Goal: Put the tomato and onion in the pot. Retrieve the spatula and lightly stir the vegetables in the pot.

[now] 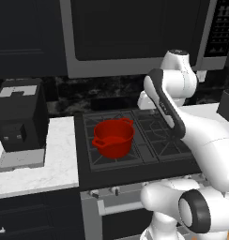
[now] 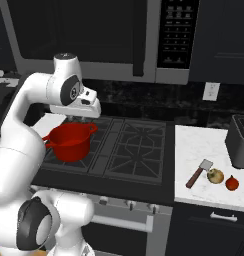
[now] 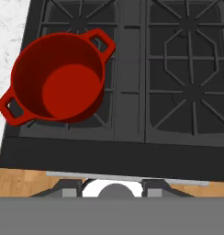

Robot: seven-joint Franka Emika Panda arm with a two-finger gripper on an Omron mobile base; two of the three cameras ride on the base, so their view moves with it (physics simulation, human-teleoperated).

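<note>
Red pot (image 1: 113, 138) empty on stove; spatula (image 2: 199, 173), onion (image 2: 215, 175), tomato (image 2: 232, 183) on counter.

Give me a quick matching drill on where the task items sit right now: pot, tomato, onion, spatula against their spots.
Things:
1. pot
2. tomato
3. onion
4. spatula

Places:
A. on the white counter right of the stove, lying farthest left of the three items there
B. on the left stove grate, with nothing in it
C. on the white counter, farthest right of the three, nearest the toaster
D. on the white counter, between the other two items

Pairs: 1-B, 2-C, 3-D, 4-A
</note>
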